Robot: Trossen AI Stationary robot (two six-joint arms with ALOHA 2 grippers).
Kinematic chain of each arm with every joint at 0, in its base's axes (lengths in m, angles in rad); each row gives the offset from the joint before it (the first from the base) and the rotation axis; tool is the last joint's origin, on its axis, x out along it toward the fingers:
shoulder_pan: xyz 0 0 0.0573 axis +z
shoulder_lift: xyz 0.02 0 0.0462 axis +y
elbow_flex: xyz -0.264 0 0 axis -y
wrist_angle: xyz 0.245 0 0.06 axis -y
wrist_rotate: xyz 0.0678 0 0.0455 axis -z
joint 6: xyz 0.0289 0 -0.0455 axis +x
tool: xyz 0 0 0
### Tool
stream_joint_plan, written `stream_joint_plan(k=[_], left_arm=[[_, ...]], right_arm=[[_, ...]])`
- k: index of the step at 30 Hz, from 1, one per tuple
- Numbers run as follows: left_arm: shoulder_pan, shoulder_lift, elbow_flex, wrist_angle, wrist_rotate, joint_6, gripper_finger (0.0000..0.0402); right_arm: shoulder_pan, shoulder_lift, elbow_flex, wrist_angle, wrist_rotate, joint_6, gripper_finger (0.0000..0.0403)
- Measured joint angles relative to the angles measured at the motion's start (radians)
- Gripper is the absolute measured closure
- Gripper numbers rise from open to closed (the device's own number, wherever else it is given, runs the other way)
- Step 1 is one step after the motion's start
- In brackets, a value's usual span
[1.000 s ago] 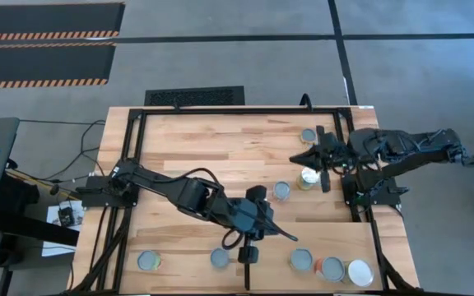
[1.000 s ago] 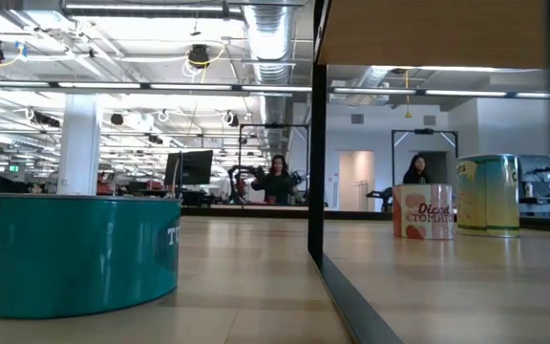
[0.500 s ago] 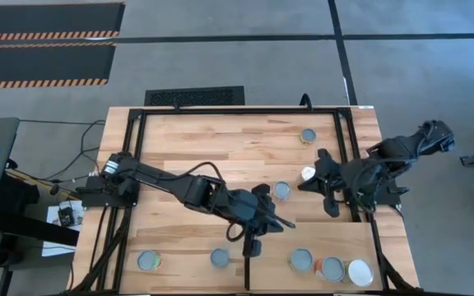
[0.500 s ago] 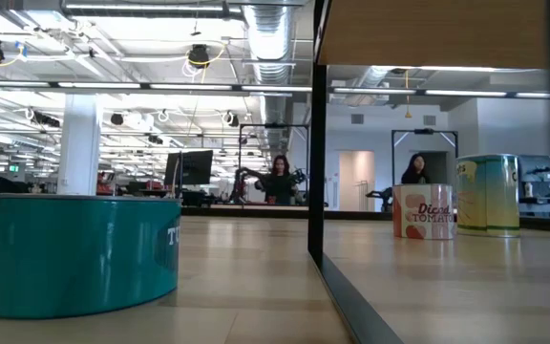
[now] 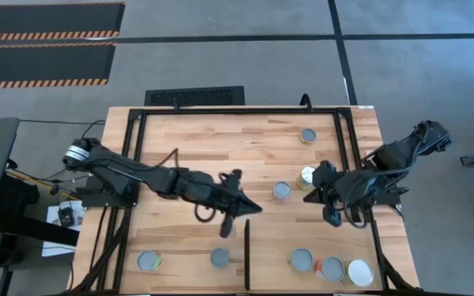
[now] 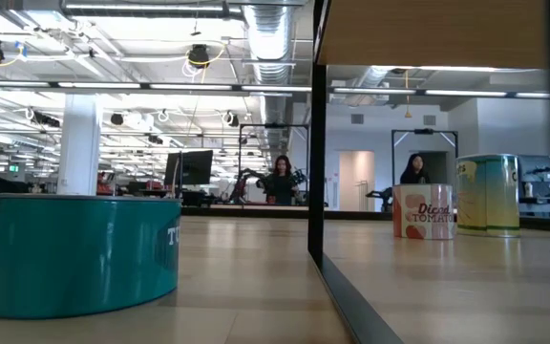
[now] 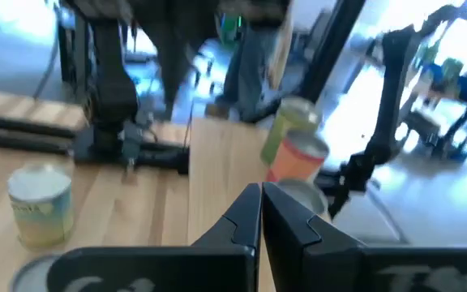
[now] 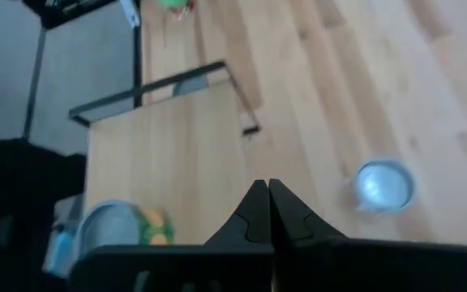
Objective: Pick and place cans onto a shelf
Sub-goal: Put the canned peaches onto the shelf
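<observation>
Cans looked rigid, smooth-sided and likely weighty, best pinched across the round wall below the rim. Going left to right in the high view: two grey-topped cans (image 5: 148, 261) sat at the near edge, the left gripper (image 5: 239, 205) hovered clenched and empty at mid-table, a silver-topped can (image 5: 281, 191) stood beside a yellow-green labelled can (image 5: 307, 177), and the right gripper (image 5: 331, 215) hung clenched and empty over the tabletop behind the pale shelf (image 5: 319, 234).

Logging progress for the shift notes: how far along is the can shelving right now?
Partway, apparently: three cans sit on the shelf right of its black divider. In hand: nothing; the left pincer and right pincer are both shut and empty. Left: cans on the tabletop, such as the far can and two near-edge cans.
</observation>
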Motion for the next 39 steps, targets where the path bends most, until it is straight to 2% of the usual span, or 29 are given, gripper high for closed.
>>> stream_joint_plan(k=[4,11,15,23,27,31,35,39], left_arm=[[0.037,-0.076,-0.129,0.071,0.000,-0.011,0.0401],[0.083,-0.203,-0.304,0.166,0.072,-0.002,0.0401],[0.098,-0.277,-0.418,0.248,0.071,0.002,0.0401],[0.117,-0.393,-0.618,0.372,0.069,-0.037,0.0401],[0.121,-0.414,-0.647,0.370,0.067,-0.038,0.0401],[0.122,-0.416,-0.647,0.367,0.071,-0.033,0.0402],[0.122,-0.416,-0.647,0.324,0.134,-0.056,0.0402],[0.121,-0.416,-0.647,0.310,0.150,-0.056,0.0402]], right_arm=[[0.011,0.061,0.045,-0.043,-0.033,0.038,0.0401],[0.059,0.152,0.154,-0.078,-0.038,0.061,0.0399],[0.087,0.184,0.168,-0.078,-0.038,0.133,0.0399],[0.111,0.259,0.168,-0.080,-0.125,0.250,0.0398],[0.127,0.272,0.167,-0.080,-0.132,0.282,0.0398],[0.134,0.290,0.166,-0.082,-0.094,0.312,0.0398],[0.126,0.304,0.169,-0.073,-0.081,0.360,0.0398],[0.128,0.351,0.166,-0.066,-0.147,0.362,0.0398]])
